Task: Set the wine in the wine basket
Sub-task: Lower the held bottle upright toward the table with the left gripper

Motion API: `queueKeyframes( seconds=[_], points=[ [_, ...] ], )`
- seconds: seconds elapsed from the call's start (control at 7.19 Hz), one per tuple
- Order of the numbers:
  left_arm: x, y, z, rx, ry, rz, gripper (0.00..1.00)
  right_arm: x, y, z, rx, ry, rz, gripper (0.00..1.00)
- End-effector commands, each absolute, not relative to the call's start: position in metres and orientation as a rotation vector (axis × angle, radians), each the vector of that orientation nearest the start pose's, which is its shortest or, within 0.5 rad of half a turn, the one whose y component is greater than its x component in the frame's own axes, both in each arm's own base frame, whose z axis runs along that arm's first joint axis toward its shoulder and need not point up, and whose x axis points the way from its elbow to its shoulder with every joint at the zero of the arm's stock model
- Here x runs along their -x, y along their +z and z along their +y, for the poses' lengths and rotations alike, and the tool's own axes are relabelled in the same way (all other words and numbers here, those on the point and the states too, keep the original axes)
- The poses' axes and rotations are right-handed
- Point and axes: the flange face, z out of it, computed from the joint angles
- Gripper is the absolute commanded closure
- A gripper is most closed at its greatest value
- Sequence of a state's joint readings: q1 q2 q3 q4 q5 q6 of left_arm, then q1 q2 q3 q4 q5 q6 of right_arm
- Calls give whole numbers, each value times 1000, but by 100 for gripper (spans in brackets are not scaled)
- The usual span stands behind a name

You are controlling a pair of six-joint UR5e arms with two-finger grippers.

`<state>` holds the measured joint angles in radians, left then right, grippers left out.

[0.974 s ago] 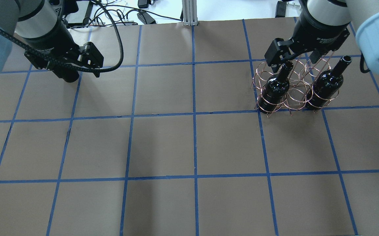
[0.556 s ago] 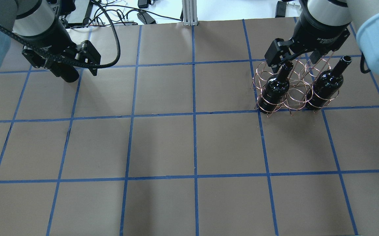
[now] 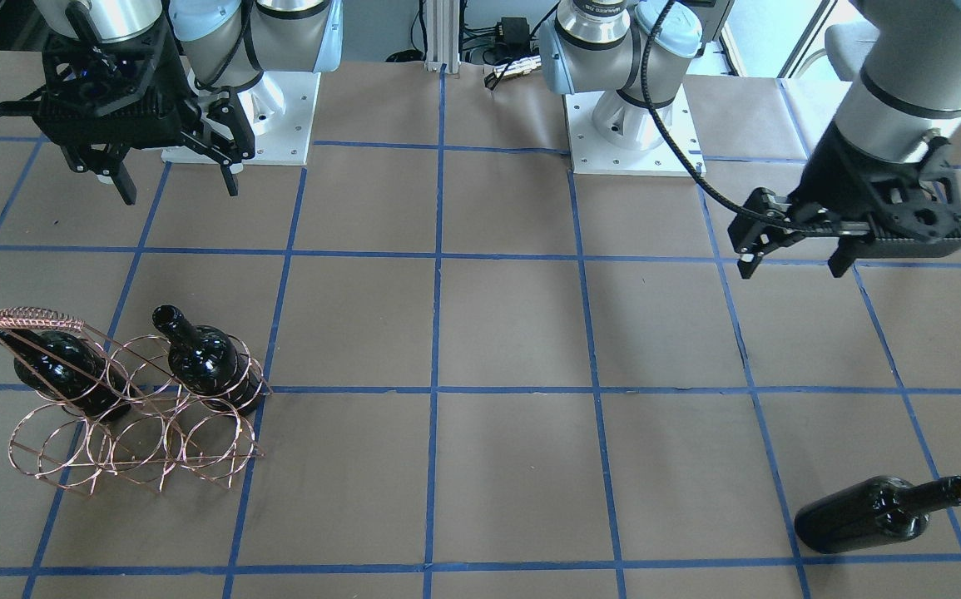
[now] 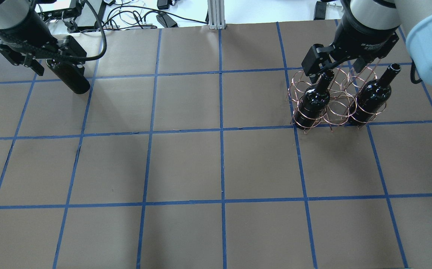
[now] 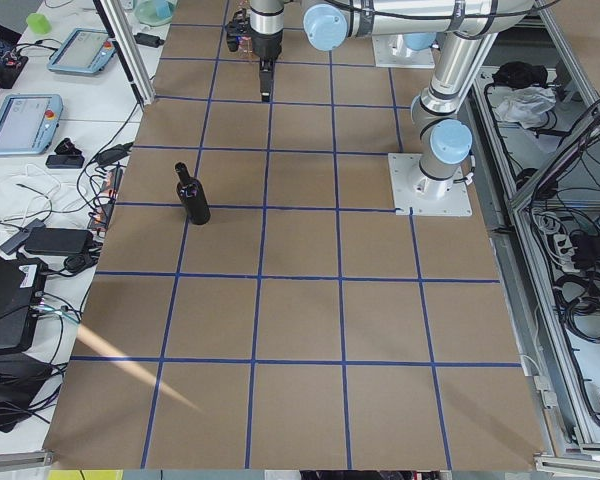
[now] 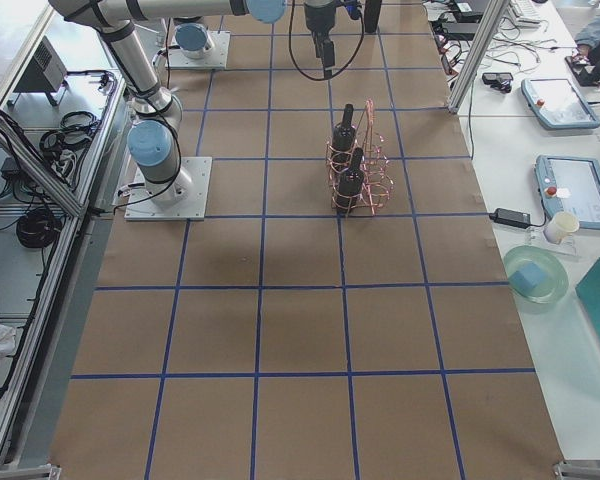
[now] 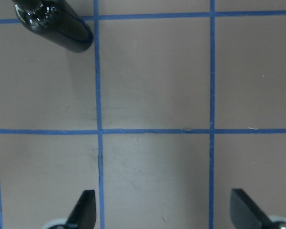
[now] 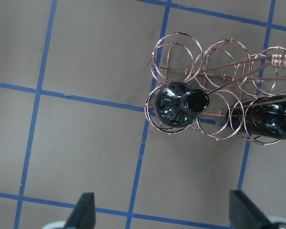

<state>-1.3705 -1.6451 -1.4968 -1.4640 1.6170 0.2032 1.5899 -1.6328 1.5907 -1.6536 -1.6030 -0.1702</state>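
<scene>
Your table [image 4: 186,164] is one wide sheet of brown paper ruled into squares by blue tape. Its whole middle lies open between the two arms. The edge farthest from the robot runs along your bench, where cables and tablets lie just past the paper.

The wine basket [image 3: 135,416] stands on the robot's right, set in from that edge with bare paper on every side. Its copper hoops run in two rows. Two bottles [image 3: 205,362] stand neck-up in the end hoops of the row nearer the robot. The hoop between them is open, and so is the row nearer you. The braided handle [image 3: 31,319] crosses above one end bottle.

The right gripper [image 3: 179,191] hangs high on the robot's side of the basket, jaws spread wide with nothing between them. The left gripper [image 3: 790,268] is likewise spread and empty. In its wrist view the fingers [image 7: 86,210] are well apart from the bottle at the top corner.

The wine [image 3: 863,517] stands upright on the robot's left, close to your edge and well apart from the basket, its base at a crossing of tape lines. It is glossy near-black glass with a round shoulder that catches the light and a slim neck with an open mouth.
</scene>
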Motion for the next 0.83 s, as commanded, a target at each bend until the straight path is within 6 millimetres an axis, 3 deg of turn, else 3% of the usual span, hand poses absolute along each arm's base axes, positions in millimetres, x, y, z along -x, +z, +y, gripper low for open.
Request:
queueKeyframes(
  seconds=[0.0,0.28,0.42,0.7],
  points=[
    [-40,506,-589,-63,-182,3051,0,-139,517,-475,296,-193,3165,0],
    [-103,489,-629,-51,-209,3113,0,-139,517,-474,299,-193,3165,0],
    [-123,477,-650,-92,-270,3087,0,-139,518,-473,301,-196,3164,0],
    [-136,437,-675,-95,-278,3086,0,-139,518,-473,299,-196,3162,0]
  ],
)
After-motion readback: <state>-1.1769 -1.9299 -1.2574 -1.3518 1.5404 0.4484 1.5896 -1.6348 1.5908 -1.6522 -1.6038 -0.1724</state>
